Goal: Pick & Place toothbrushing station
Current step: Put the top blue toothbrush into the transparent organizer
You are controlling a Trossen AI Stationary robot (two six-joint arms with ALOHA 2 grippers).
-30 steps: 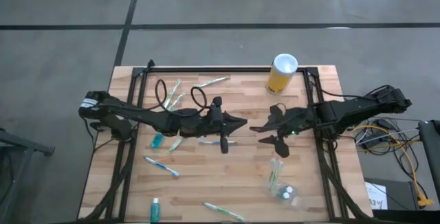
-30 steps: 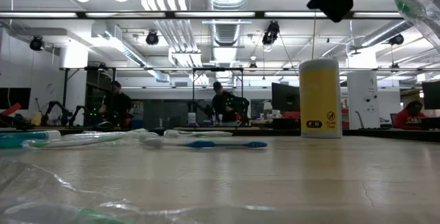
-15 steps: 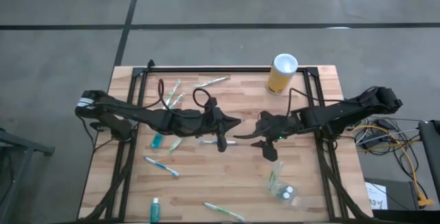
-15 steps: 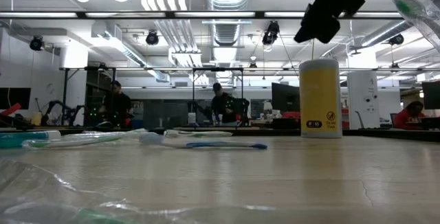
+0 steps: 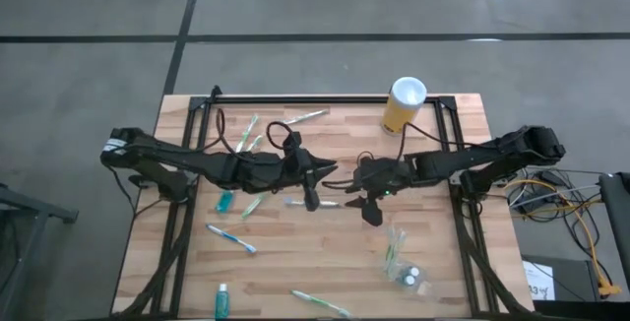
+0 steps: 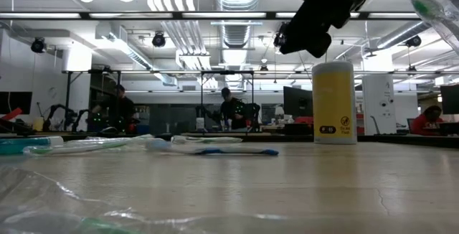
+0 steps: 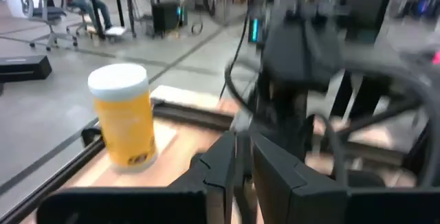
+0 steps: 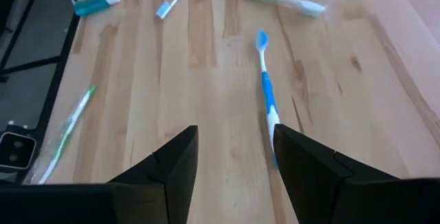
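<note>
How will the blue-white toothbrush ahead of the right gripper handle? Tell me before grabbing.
Thin and lying flat on the wooden table, the blue-white toothbrush is probably light and may skid or pivot if nudged. Its narrow handle could twist in the open right gripper unless pinched squarely.

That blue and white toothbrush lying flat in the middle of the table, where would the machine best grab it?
Probably mid-handle, from straight above. The blue and white toothbrush lies flat on the table, thin and long, with bare wood on both sides, so fingers can straddle it crosswise. The right hand is open beside its handle end.
</note>
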